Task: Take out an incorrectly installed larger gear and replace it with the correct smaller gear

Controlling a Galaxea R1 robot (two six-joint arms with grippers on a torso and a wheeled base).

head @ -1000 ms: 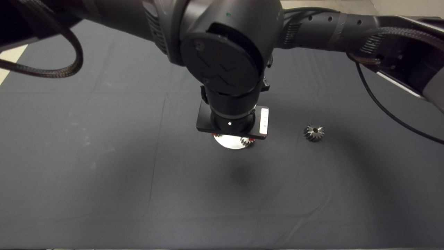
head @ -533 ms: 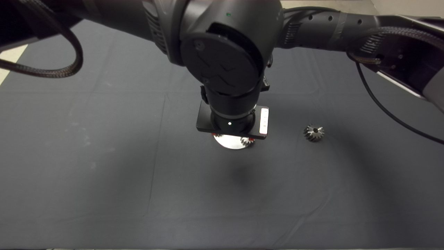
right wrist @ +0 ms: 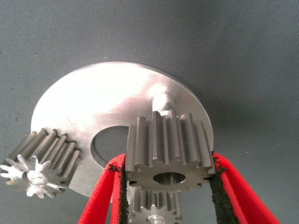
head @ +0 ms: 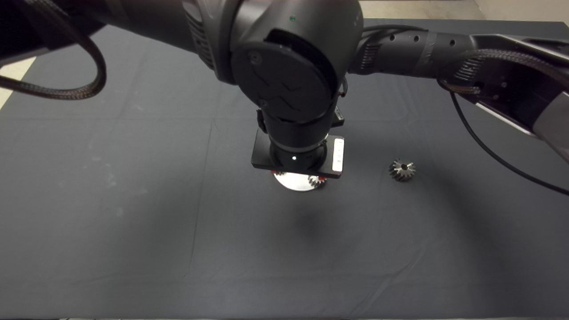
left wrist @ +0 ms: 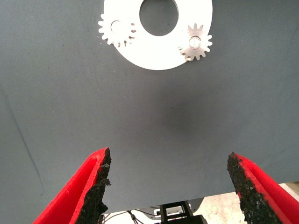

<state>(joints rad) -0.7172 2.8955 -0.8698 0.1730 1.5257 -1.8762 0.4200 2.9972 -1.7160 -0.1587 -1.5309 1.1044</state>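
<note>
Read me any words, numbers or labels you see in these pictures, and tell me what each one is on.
No text can be read.
White label strip on the black wrist block above the disc: dark marks, too small to read.
The metal disc, the smaller gear in the right gripper, the larger gear on the mat, the silvery gears and the open left gripper: no markings visible.

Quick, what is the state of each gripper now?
Left gripper: open, holding nothing.
Right gripper: shut on the smaller gear, above the plate.
</note>
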